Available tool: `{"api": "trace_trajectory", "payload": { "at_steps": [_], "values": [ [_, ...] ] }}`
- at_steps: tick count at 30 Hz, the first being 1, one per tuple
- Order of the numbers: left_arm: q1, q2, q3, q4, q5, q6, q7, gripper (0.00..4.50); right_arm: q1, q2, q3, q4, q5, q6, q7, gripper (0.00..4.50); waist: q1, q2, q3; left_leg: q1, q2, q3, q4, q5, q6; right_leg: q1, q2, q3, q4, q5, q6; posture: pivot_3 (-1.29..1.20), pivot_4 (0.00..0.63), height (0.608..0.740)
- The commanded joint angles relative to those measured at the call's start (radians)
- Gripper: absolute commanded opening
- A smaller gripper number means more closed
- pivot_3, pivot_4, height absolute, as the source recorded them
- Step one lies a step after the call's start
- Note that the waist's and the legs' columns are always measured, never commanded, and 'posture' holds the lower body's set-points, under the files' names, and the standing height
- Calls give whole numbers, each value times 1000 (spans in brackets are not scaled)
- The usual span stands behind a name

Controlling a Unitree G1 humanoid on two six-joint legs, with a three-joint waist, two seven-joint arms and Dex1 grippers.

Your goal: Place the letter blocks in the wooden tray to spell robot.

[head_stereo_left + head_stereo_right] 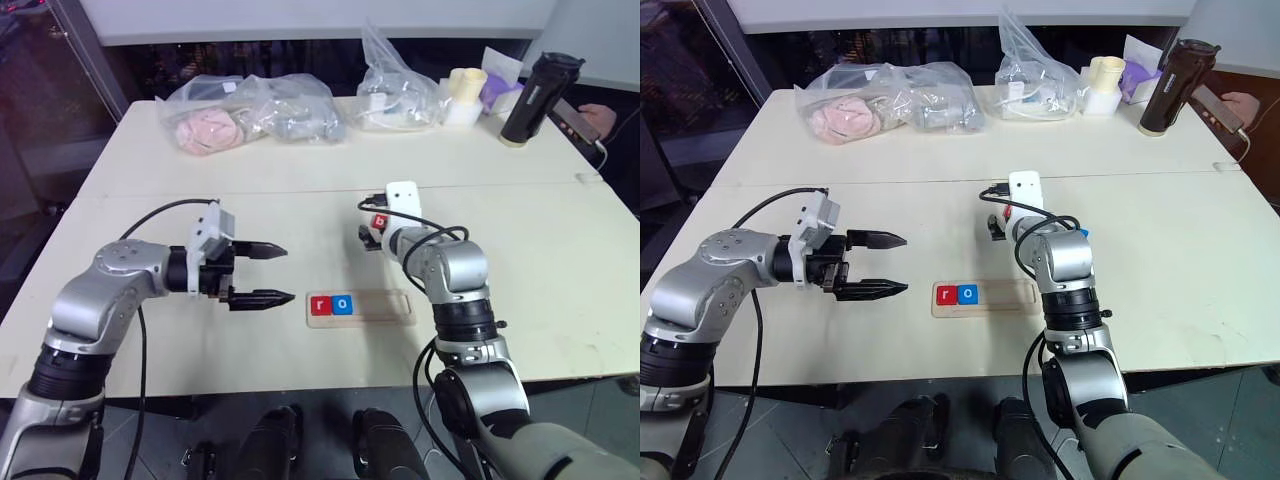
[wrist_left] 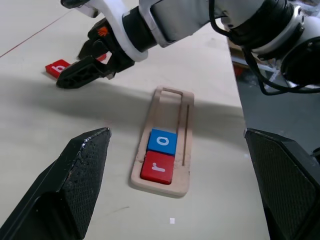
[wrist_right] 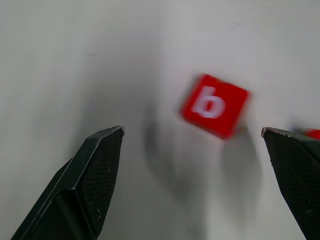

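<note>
1. Pale table (image 1: 560, 280) under the head camera, with plastic bags and a dark bottle along its far edge. The wooden tray (image 1: 385, 306) lies near the middle, a red r block (image 1: 320, 305) and a blue o block (image 1: 343, 304) at its left end. The left gripper (image 1: 262, 274) hovers beside it, released and empty.
2. Left wrist view: three tray slots are free, and the right gripper (image 2: 82, 67) reaches toward the red b block (image 2: 56, 68).
3. Right wrist view: its jaws are spread wide, the b between them, ungrasped. Step in hand, I judge: fetching the b. Next: lower, centre, close.
</note>
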Motion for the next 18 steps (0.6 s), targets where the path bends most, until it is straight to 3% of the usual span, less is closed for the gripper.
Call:
{"api": "trace_trajectory", "payload": {
  "at_steps": [1, 10, 18],
  "values": [
    [9, 17, 38, -34, -30, 7, 14, 4466, -67, 28, -53, 86, -10, -69, -38, 4500, -2, 0, 0, 1, 0, 0, 0, 0, -1, 0, 0, 0, 1, 0, 0, 0, 150, 738],
    [39, 9, 45, -59, -25, 1, 94, 4466, -187, 47, -74, 374, -23, -232, -20, 4500, -5, 0, 0, 5, 2, 0, 0, 2, -3, 3, 3, 0, 4, 0, -3, 0, 150, 738],
    [42, 3, 27, -65, -13, -14, 125, 4466, -159, 70, -12, 417, -71, -250, -27, 4500, -6, 0, 0, 6, 2, 0, -1, 2, -3, 3, 3, 1, 4, 0, -3, 0, 150, 738]
  ]
}}
